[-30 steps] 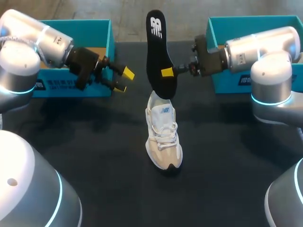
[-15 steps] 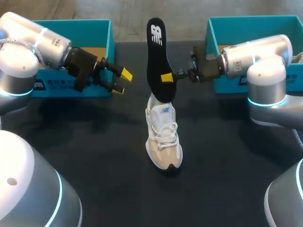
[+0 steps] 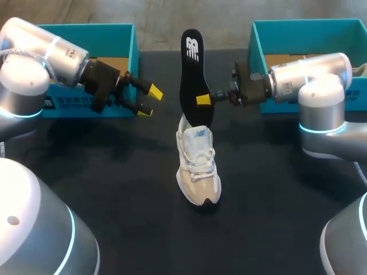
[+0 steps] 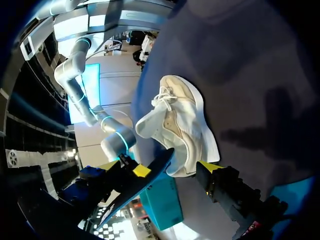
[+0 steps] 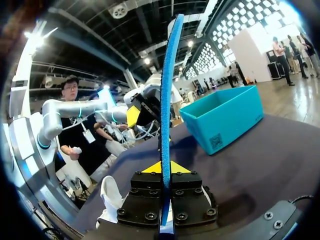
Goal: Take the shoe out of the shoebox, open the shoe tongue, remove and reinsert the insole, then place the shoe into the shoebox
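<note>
A white and beige shoe point(image 3: 198, 166) stands on the dark table, toe toward the near edge. Just above its heel opening hangs the black insole point(image 3: 194, 80), upright, with my right gripper point(image 3: 203, 99) shut on its lower part from the right. In the right wrist view the insole's blue edge point(image 5: 166, 100) rises from between the closed fingers point(image 5: 165, 167), and the shoe point(image 5: 112, 197) lies below. My left gripper point(image 3: 148, 100) hovers open to the left of the insole, holding nothing. The left wrist view has the shoe point(image 4: 180, 125) ahead and the insole point(image 4: 145, 177) close by.
A teal shoebox point(image 3: 123, 34) stands at the back left behind my left arm. A second teal box point(image 3: 258, 40) stands at the back right behind my right arm, also visible as a teal box point(image 5: 225, 117) in the right wrist view.
My right gripper has lowered the insole a little toward the shoe's heel opening. The left gripper has barely moved and stays open.
</note>
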